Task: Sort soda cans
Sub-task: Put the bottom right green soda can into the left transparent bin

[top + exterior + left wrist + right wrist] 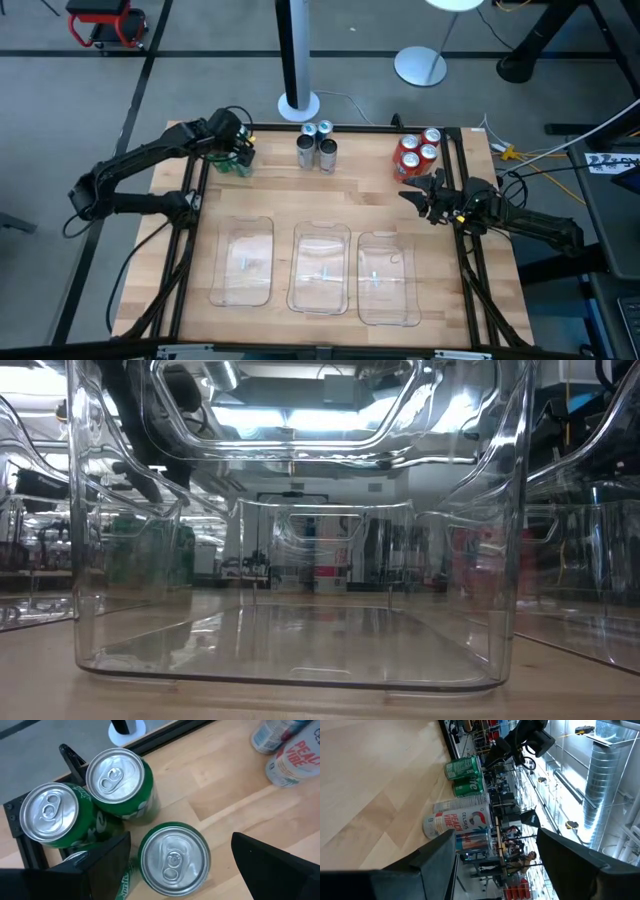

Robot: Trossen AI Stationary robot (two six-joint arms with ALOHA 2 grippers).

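Left gripper (175, 862) above green can (172, 857).

three can clusters (317, 146) behind (far edge), three trays (320, 268) in front

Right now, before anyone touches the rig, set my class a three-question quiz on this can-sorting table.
1. True or false: the three clear trays already hold cans.
2. Which cans does the left tool hover over: A green, B red, C silver-grey?
3. Fill in: the right tool waits just in front of the ___ cans.

Key
1. False: all three are empty.
2. A: open above one of the green cans.
3. Red: the red cans, far right on the table.
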